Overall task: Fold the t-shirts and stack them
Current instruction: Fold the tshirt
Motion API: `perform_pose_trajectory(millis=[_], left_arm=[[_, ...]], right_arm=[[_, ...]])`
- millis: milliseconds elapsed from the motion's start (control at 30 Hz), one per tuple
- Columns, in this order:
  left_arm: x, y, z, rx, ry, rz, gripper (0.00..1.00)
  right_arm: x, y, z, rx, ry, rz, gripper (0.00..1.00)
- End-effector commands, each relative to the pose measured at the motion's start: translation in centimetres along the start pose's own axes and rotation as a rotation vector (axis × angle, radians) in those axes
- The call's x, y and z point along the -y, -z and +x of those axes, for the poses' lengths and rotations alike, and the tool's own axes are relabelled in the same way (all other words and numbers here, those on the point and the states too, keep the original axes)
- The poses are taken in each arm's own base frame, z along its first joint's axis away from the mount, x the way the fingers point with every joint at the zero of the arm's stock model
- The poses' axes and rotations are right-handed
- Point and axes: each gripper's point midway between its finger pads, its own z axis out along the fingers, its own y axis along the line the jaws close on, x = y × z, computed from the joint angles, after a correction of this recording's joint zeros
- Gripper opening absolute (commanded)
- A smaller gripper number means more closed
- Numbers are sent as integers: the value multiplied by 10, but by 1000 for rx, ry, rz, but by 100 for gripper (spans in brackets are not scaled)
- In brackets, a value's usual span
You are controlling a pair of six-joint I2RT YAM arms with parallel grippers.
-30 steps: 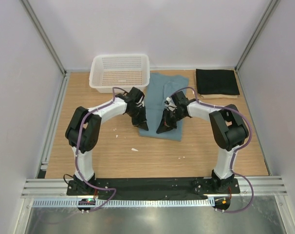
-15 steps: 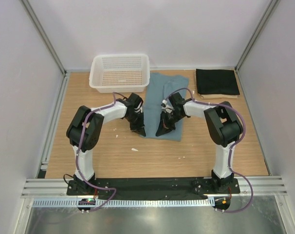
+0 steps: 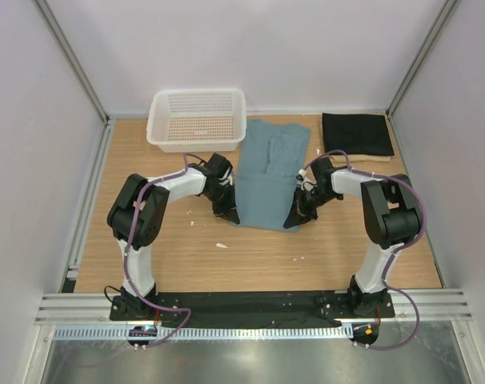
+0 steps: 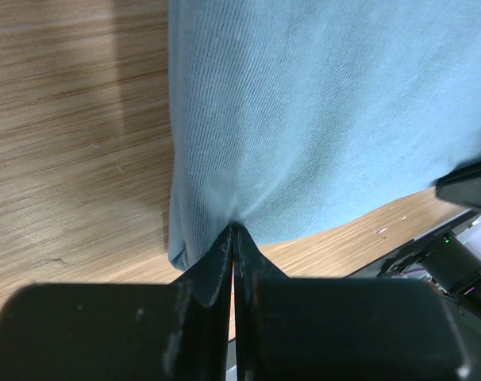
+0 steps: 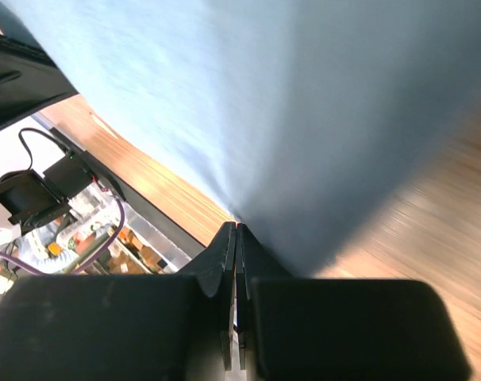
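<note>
We see two arms, the left arm (image 3: 138, 214) and the right arm (image 3: 386, 220), built of white links and bulky black joints. A thin purple cable (image 3: 126, 252) trails along each. Each ends in a black tool, the left tool (image 3: 229, 214) and the right tool (image 3: 293, 222), with flat tapered fingers (image 4: 213, 266). Both arms are bolted to a black base plate (image 3: 250, 302).

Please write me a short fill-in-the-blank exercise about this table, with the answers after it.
1. The left hand and the right hand are both ____ on the near edge of the teal-blue t-shirt.
2. The folded black t-shirt lies at the far ____ corner of the table.
3. The white basket stands to the ____ of the teal-blue t-shirt.
Missing words: shut; right; left.
</note>
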Motion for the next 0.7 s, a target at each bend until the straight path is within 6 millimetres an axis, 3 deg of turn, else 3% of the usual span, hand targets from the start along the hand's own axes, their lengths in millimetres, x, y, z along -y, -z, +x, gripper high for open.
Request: perform_pose_trajectory(millis=[0,133,267,300,400,467,567,667], left_arm=[[-28,-7,6,9,-23,-94,0],[-20,2,6,15,-24,-72,0],[5,26,8,31,-31,5,5],[20,36,8,32,-41,59,12],[51,54,7,34,-57,160,19],[64,59,3,43,-52,201,23],[77,52,-8,45,-54,251,21],[77,33,-18,13,-22,273,9]], right_arm=[[14,17,10,10,32,40,4],[26,25,18,11,24,89,4],[24,40,21,51,32,134,4],[17,46,20,74,42,126,4],[-5,64,17,133,55,87,5],[-21,71,8,182,66,40,13],[-45,67,-7,223,38,-81,14],[-61,46,-24,214,17,-145,14]])
